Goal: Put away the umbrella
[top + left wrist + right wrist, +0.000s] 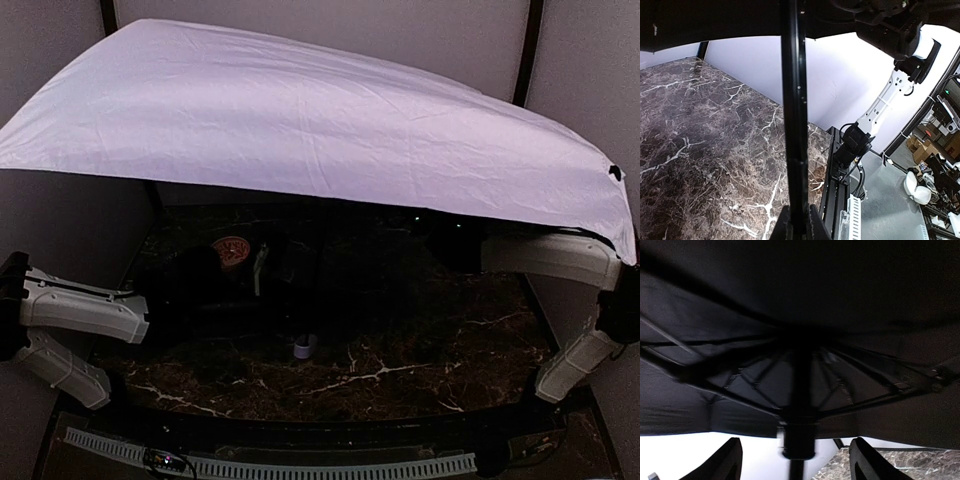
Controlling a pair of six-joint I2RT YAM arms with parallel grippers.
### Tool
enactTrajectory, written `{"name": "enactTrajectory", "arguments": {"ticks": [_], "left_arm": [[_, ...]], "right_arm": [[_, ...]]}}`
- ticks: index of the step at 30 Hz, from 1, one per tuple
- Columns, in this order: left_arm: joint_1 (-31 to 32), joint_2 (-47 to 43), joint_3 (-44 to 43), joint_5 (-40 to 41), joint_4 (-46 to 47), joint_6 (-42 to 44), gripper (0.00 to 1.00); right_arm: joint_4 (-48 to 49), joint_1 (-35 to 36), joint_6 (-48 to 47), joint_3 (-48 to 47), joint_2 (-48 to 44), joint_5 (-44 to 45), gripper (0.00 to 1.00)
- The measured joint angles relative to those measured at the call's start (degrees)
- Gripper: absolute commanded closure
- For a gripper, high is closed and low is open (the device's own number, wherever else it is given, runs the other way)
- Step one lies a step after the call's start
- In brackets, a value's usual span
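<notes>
Task is at its very beginning, in my judgement. The umbrella (300, 110) is fully spread. Its pale canopy spans the upper part of the top view and hangs over the tabletop (420, 350), and the R wrist view shows the black underside w/ the ribs (740, 385) stretched out. Nothing is folded yet. The small lavender handle (305, 347) sits low, near the middle of the tabletop; I cannot tell if it touches the marble or hangs just above. A red-patterned bowl (232, 250) stands under the canopy to the left, apart from the handle (it is not part of this job).

What is left, as I judge it: collapse the canopy, i.e. slide the runner (797, 437) along the shaft (792, 100), then shorten the shaft, gather the fabric and put the umbrella in its place. The pictures do not show where that place is.

The left jaws are closed tight on the thin black shaft, w/ one of the fingers (782, 227) on each side, so the L arm (80, 310) holds the umbrella upright. The right jaws stand wide apart just below the runner. Both of them are clear of the shaft and hold nothing. The R arm (550, 255) reaches in under the canopy edge.
</notes>
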State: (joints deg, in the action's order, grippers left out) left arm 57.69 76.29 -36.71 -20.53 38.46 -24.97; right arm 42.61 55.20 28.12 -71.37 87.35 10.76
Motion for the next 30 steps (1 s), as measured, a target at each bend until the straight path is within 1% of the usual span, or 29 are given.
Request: {"name": "enactTrajectory", "arguments": {"ticks": [5,7,10,12,14,19,21,23,29,30], "left_arm": [[0.4,0.6,0.0,0.0,1.2,0.0,1.00],[0.5,0.7,0.0,0.0,1.3,0.2,1.00],[0.5,0.8,0.0,0.0,1.5,0.3,1.00],[0.5,0.8,0.0,0.0,1.7,0.3,1.00],[0.5,0.8,0.0,0.1,1.7,0.3,1.00],[0.5,1.0,0.0,0.1,1.7,-0.3,1.00],[0.5,1.0,0.0,0.2,1.7,-0.5,1.00],[0.3,1.0,0.0,1.2,2.7,-0.7,1.00],[0.1,1.0,0.1,2.1,3.0,-0.3,1.00],[0.1,0.9,0.1,2.3,3.0,-0.2,1.00]], "right_arm": [[1.3,-0.5,0.7,0.0,1.1,0.9,0.44],[2.2,-0.7,1.0,0.0,1.4,1.3,0.45],[3.3,-1.1,1.3,0.0,1.8,2.0,0.42],[4.1,-1.4,1.3,0.0,2.2,2.2,0.46],[4.7,-1.5,1.3,0.0,2.5,2.2,0.53],[5.8,-1.7,1.4,0.0,3.0,1.9,0.79],[6.1,-1.8,1.6,0.0,3.0,1.9,0.92],[5.4,-1.8,1.8,0.0,3.1,1.6,1.00],[5.2,-1.7,2.6,0.1,3.1,1.0,1.00],[4.9,-1.7,2.6,0.1,3.1,0.9,0.98]]}}
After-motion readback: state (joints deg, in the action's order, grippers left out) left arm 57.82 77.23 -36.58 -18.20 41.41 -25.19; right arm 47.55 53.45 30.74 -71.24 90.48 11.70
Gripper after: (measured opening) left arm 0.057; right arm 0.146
